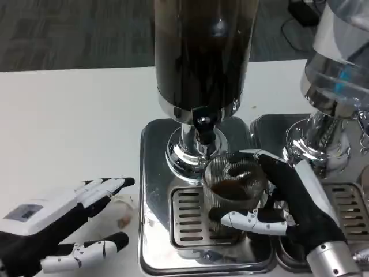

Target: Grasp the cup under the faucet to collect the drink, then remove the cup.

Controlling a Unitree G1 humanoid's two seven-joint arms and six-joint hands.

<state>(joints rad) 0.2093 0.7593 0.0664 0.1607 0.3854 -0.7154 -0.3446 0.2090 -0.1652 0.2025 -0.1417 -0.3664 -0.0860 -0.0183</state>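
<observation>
A clear ribbed cup (232,190) with dark drink in its bottom is held over the drip grille (187,216), in front and to the right of the black faucet (203,128) of the dark drink dispenser (200,52). My right hand (288,202) wraps the cup from the right, thumb across its front low side and fingers behind its rim. My left hand (63,222) hovers over the white table to the left of the dispenser base, fingers apart, holding nothing.
The dispenser's shiny steel base (153,173) surrounds the grille. A second dispenser (337,75) with its own steel base and grille stands close on the right. Small brownish stains (123,221) mark the table by my left hand.
</observation>
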